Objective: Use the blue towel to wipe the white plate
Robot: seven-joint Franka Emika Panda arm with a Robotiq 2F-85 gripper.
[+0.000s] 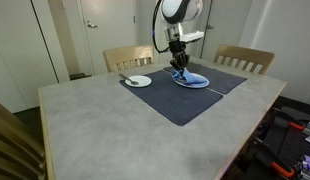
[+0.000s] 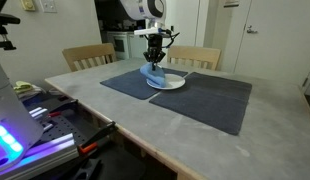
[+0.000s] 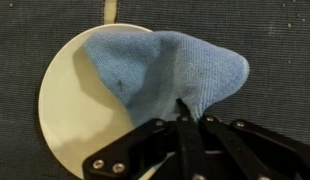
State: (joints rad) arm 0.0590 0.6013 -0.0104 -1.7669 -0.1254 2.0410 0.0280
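**A:** What is the tool doing?

**B:** The tool (image 3: 188,110) is clenched on a pinch of the blue towel (image 3: 160,70). In the wrist view its two fingers meet on a raised fold at the near edge of the cloth, and the rest drapes away from them.

**A:** And where does the towel lie?

**B:** On the white plate (image 3: 70,115). It covers the part of the plate toward the right of the wrist view and spills over the rim onto the dark placemat (image 3: 275,40). The other part of the plate shows bare. In both exterior views the arm stands nearly upright over the plate, with the cloth bunched under it.

**A:** So how far along is the job?

**B:** I'd say the fetching is done, since the cloth is grasped and resting on the plate. The wiping looks to be in hand, but I can't tell how much of the surface has been covered. The bare part shows no smear or streak to judge by.

**A:** What's left, then?

**B:** Probably dragging the cloth off the plate and onto the mat, then letting go. The smaller saucer (image 1: 138,81) sits well apart at a corner of the same mat on the table (image 1: 95,130), and it has no part in this.
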